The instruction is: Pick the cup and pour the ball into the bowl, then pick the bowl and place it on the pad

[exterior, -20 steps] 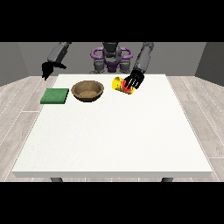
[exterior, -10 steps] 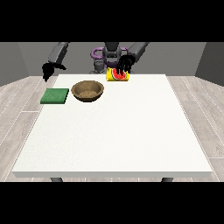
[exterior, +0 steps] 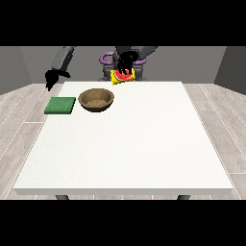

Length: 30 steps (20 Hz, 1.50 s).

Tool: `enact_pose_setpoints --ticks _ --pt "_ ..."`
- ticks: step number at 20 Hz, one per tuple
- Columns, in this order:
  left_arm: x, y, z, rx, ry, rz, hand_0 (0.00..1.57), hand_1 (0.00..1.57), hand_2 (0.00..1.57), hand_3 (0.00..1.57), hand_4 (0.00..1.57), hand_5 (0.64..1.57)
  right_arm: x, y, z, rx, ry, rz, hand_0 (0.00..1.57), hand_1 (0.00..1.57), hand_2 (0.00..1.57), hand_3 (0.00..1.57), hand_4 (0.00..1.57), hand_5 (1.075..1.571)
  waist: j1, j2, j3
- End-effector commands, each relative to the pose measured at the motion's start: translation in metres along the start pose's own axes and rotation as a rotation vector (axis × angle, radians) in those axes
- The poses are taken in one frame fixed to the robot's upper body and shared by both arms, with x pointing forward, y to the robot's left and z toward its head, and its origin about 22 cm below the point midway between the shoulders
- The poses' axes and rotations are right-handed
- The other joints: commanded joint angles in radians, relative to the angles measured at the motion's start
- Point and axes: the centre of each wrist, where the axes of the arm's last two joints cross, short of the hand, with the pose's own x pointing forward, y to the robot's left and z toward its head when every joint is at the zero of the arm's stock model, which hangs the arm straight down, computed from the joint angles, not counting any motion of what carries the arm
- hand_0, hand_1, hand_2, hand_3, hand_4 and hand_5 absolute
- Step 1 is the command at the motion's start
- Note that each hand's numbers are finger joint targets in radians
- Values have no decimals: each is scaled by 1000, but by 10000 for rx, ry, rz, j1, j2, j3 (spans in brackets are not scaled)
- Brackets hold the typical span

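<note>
Holding the yellow-and-red cup (exterior: 122, 76) up off the table (exterior: 144, 144) near the top centre of the frame, the hand at the view's right (exterior: 124, 63) curls its fingers around it. The brown bowl (exterior: 96, 100) sits lower left of it, just beside the green pad (exterior: 60, 105). The hand at the view's left (exterior: 51, 78) hangs at upper left; I cannot tell its fingers' state.

One bench (exterior: 125, 153) — white, and the only one. On it, one brown bowl (exterior: 96, 100) and one green pad (exterior: 60, 105). One cup (exterior: 122, 76), yellow and red, is up in the air at the bench's far edge. Two black hands show — one at the view's left (exterior: 51, 79), one at the view's right (exterior: 124, 63) on the cup. Whether a ball is there cannot be told.
</note>
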Motion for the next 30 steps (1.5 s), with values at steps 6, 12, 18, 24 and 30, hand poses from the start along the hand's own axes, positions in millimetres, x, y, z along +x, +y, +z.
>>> enact_pose_setpoints --ticks 6,12,18,24,30 --pt "27 58 -22 438 -562 -1734 0 0 1571 1571 584 1529 -7 4 4 274 -367 -192 0 0 187 350 408 1533 -89 376 -4" --pt "36 18 4 -547 -1741 -3097 62 62 1571 1571 806 1566 1 2 -2 628 -412 -188 0 0 118 263 424 1530 -321 252 -7" --pt "45 43 -6 -634 -2638 -4286 1401 1401 1571 1571 1148 1535 13 -14 -7 222 -498 -221 0 0 99 306 417 1524 -80 399 -6" --pt "32 71 -16 233 -2270 -3536 1053 1053 1571 1571 1046 1560 2 -14 5 233 76 -476 0 0 277 198 737 1555 271 729 -4" --pt "-72 55 10 1114 -32 -345 0 0 1571 1571 773 1510 13 -55 36 -569 454 -330 0 0 297 246 729 1554 1209 521 -29"
